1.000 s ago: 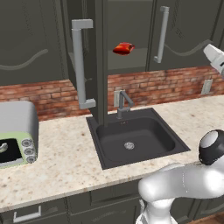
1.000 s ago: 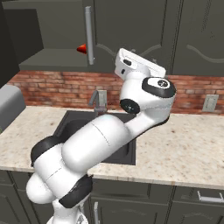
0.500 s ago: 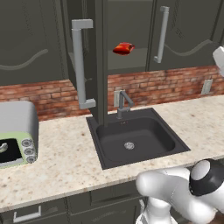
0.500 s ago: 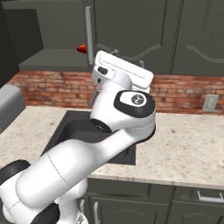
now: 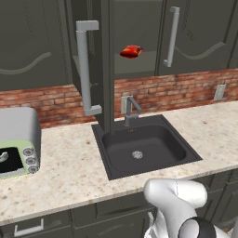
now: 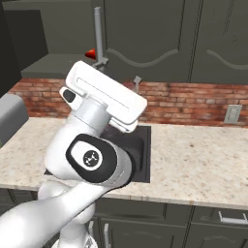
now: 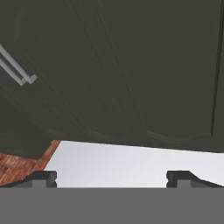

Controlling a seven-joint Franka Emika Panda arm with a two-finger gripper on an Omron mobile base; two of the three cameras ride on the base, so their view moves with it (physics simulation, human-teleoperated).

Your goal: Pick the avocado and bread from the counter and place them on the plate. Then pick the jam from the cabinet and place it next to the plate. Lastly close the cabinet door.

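Left base view: the jam sits on the open cabinet shelf, above the table's back edge; the cabinet door stands open.
Right base view: the jam peeks behind the door handle.
Hand view: the hand, fingers spread and empty, faces dark cabinet fronts.

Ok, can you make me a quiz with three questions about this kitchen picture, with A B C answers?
1. Where is the jam?
A. in the sink
B. on the cabinet shelf
C. on the toaster oven

2. What colour is the sink?
A. dark grey
B. white
C. yellow

3. How is the cabinet door?
A. swung open
B. shut
C. taken off

Answers: 1 B, the red jar sits up on the shelf. 2 A, the basin is dark against the beige counter. 3 A, the door stands edge-on and the shelf shows behind.
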